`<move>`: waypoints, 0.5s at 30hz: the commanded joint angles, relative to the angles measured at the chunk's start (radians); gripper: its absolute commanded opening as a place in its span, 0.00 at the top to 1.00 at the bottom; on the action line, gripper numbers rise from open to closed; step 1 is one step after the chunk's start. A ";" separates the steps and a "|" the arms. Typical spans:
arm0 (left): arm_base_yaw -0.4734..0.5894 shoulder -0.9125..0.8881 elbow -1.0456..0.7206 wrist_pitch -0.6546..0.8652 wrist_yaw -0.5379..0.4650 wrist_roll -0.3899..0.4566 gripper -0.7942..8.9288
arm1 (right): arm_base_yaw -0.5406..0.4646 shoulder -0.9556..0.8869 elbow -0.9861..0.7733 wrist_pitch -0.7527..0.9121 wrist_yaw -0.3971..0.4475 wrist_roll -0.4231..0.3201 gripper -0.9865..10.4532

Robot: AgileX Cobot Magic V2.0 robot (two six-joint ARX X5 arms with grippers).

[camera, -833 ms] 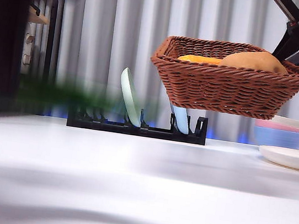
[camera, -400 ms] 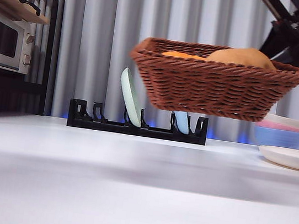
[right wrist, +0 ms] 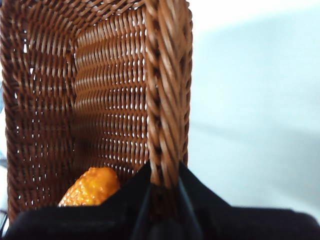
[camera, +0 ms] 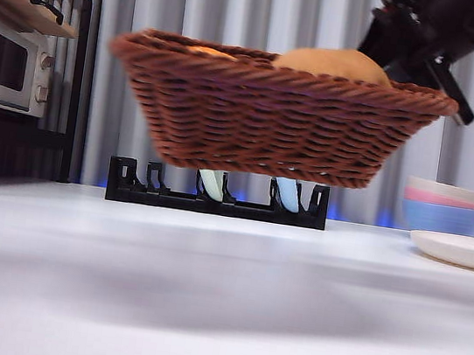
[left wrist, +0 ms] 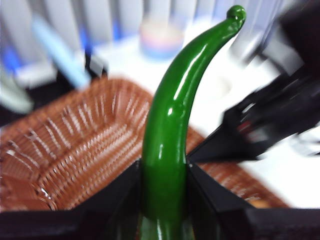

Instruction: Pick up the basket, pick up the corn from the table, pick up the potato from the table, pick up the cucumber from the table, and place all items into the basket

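My right gripper [right wrist: 165,192] is shut on the braided rim of the brown wicker basket [right wrist: 100,90] and holds it in the air above the white table [camera: 200,314]. In the front view the basket [camera: 271,121] hangs mid-picture, with the right gripper [camera: 413,57] at its upper right rim. The tan potato [camera: 332,63] rises above the rim. The orange corn [camera: 206,50] barely shows there and lies on the basket floor [right wrist: 92,187]. My left gripper [left wrist: 164,200] is shut on the glossy green cucumber [left wrist: 172,115], just above the basket [left wrist: 75,145].
A black dish rack [camera: 129,189] with pale plates stands behind the basket. A toaster oven [camera: 6,61] on a black shelf is at the far left. Stacked bowls [camera: 445,207] and a white plate [camera: 461,250] sit at the right.
The basket has swung left and looms larger in the front view. The dark arm and green blur seen at the left a second ago have left that view.
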 commanded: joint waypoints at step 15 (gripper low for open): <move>0.064 0.274 0.212 -0.425 -0.056 0.017 0.81 | 0.094 -0.008 0.011 0.014 0.093 0.003 0.93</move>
